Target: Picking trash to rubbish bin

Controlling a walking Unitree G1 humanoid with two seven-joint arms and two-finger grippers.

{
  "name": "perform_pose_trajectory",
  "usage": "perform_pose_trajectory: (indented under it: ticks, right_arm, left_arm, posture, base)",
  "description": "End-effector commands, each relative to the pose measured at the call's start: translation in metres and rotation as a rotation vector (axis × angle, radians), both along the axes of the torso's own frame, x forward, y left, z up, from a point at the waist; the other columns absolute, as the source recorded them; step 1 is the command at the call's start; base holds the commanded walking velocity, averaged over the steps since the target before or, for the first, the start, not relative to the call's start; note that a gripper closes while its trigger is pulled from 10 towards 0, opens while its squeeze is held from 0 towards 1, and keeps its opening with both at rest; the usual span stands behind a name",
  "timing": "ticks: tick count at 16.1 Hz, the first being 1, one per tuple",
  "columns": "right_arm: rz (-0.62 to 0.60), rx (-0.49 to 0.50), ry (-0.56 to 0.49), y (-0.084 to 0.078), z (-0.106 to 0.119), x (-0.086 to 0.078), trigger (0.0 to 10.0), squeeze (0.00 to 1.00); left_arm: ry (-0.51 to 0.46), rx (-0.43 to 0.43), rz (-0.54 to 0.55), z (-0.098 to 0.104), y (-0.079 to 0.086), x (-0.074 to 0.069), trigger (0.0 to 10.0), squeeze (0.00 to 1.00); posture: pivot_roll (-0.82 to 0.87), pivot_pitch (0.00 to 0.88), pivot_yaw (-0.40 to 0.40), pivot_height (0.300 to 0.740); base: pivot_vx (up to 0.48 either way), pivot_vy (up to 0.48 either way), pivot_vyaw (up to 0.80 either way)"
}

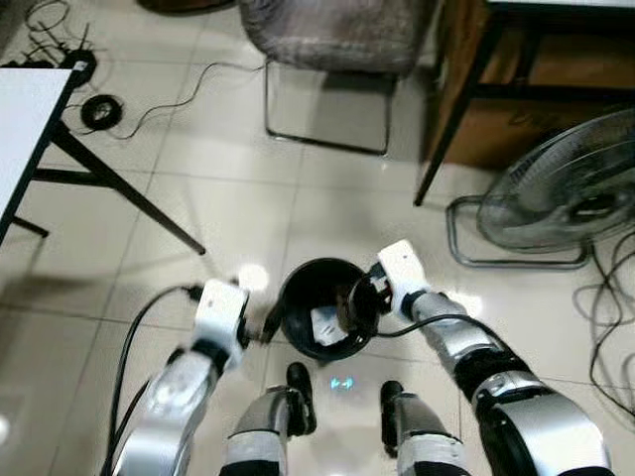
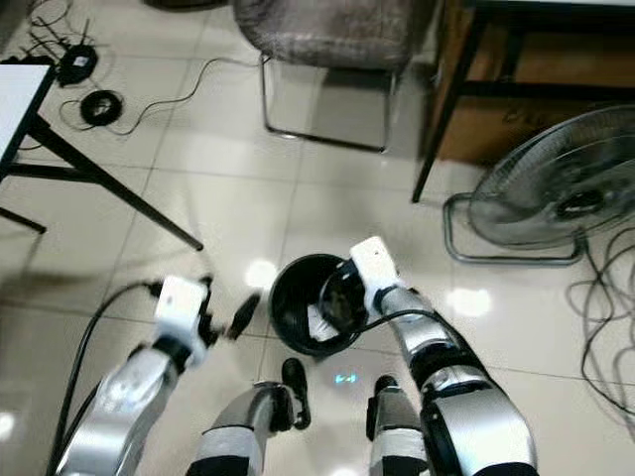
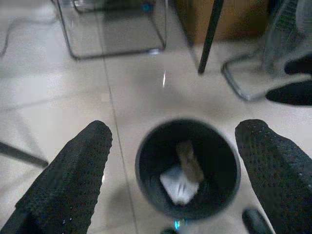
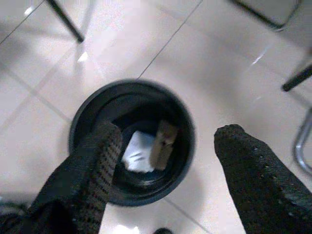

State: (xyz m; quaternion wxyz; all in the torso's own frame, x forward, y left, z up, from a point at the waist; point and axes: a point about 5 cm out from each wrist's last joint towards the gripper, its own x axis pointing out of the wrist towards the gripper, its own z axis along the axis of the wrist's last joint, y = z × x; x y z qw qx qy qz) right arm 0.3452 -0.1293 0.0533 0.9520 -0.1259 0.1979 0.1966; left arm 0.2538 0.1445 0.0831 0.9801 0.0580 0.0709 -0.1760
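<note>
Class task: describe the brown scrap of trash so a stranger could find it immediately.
On the tiled floor in front of the chair stands a round black rubbish bin. Inside it lie two scraps; the brown scrap is the narrow upright one, leaning beside the flat white paper.

Head eyes look down; both wrist cameras overlook the same bin (image 4: 131,146)

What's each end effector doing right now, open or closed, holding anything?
Left end effector: open, empty, beside the black bin.
Right end effector: open, empty, over the bin's rim; a white scrap and a brown piece lie inside.
</note>
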Motion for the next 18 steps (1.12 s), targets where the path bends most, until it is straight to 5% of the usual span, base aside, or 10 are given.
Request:
perform_pose_trajectory:
  ticks: [1, 8, 9, 10, 11, 18]
  right_arm:
    - [-0.006, 0.03, -0.016, 0.0, 0.0, -0.001, 10.0, 1.0]
    - [-0.108, 0.119, -0.318, -0.019, 0.06, 0.02, 10.0, 0.97]
    - [-0.13, 0.127, -0.359, -0.021, 0.068, 0.021, 10.0, 0.0]
    - [-0.141, 0.135, -0.383, -0.022, 0.073, 0.02, 10.0, 0.0]
    - [-0.151, 0.146, -0.403, -0.023, 0.077, 0.019, 10.0, 0.0]
    - [-0.157, 0.232, -0.466, -0.01, 0.1, 0.003, 10.0, 0.0]
  left_arm:
    - [0.055, 0.015, 0.024, -0.014, 0.004, -0.007, 10.0, 1.0]
    - [-0.141, -0.01, 0.1, 0.02, -0.007, 0.038, 10.0, 1.0]
    - [-0.176, 0.008, 0.121, 0.025, -0.008, 0.04, 10.0, 1.0]
    - [-0.195, 0.001, 0.136, 0.028, -0.008, 0.042, 10.0, 0.38]
    - [-0.213, -0.005, 0.156, 0.032, -0.007, 0.043, 10.0, 0.0]
    - [-0.304, -0.039, 0.199, 0.063, -0.003, 0.053, 10.0, 0.0]
  posture:
    - [-0.07, 0.255, 0.074, 0.74]
    - [-0.16, 0.118, 0.063, 0.74]
    - [-0.16, 0.11, 0.062, 0.74]
    - [-0.16, 0.105, 0.061, 0.74]
    - [-0.17, 0.096, 0.061, 0.74]
    - [-0.17, 0.074, 0.084, 0.74]
  base:
    - [0.0, 0.0, 0.0]
    - [0.0, 0.0, 0.0]
    - [0.0, 0.0, 0.0]
    - [0.0, 0.0, 0.0]
    - [0.0, 0.0, 0.0]
    - [0.0, 0.0, 0.0]
